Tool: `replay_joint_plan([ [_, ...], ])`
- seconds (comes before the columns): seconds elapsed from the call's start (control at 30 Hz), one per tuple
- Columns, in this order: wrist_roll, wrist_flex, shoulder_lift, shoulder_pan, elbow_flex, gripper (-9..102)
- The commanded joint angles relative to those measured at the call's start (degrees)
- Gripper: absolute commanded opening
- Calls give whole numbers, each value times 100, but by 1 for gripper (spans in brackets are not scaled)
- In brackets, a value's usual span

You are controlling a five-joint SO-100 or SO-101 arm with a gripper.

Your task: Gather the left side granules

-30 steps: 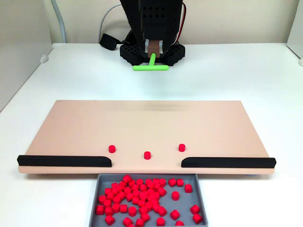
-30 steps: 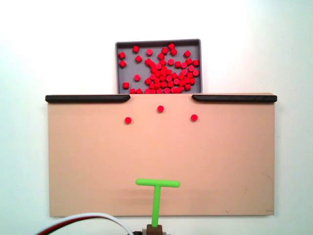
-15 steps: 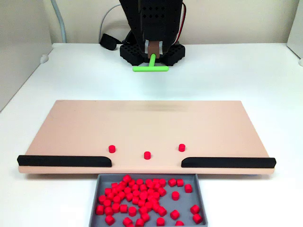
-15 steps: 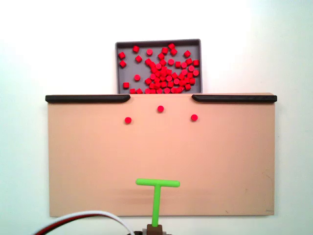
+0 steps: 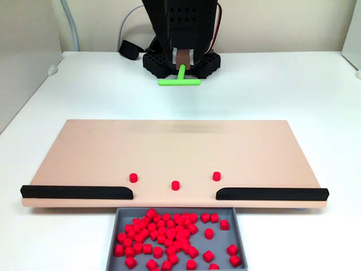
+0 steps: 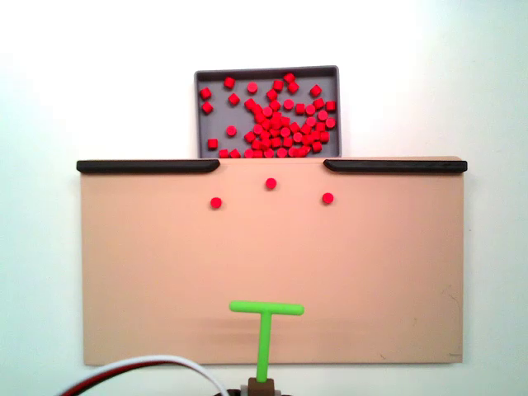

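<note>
Table (image 5: 293, 90): white surface carrying everything else in both fixed views.
Board (image 5: 175, 149): wide tan slab lying flat on the table, also seen from the arm's side (image 6: 272, 264).
Arm (image 5: 180, 25): black, standing beyond the board's far edge in a fixed view.
Tray (image 6: 266, 74): grey, shallow, sitting against the board's edge at the gap between the rails; near edge in the other fixed view (image 5: 176, 212).
Rails (image 5: 76, 192): two black strips along the board's tray-side edge, one at each end, with an opening between them (image 6: 148, 166).
Pusher (image 6: 266, 330): green, T-shaped, its stem held in the gripper (image 6: 261, 388) and its crossbar over the board near the arm-side edge, well apart from the loose pieces; whether the bar touches the board I cannot tell.
Claw state: closed on the pusher's stem (image 5: 180, 70).
Granules (image 6: 272, 115): bright red, most heaped in the tray.
Loose granules: three on the board just short of the rail opening, spaced apart, at left (image 6: 215, 202), middle (image 6: 271, 183) and right (image 6: 327, 198).
</note>
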Motion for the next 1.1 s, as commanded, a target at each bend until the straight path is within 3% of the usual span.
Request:
replay_joint_plan([
  [0.0,26,-18,105,44,-114,0],
  [0.6,694,-26,-18,-123,-132,0],
  [1.07,4825,-26,-1081,-1195,-1028,0],
])
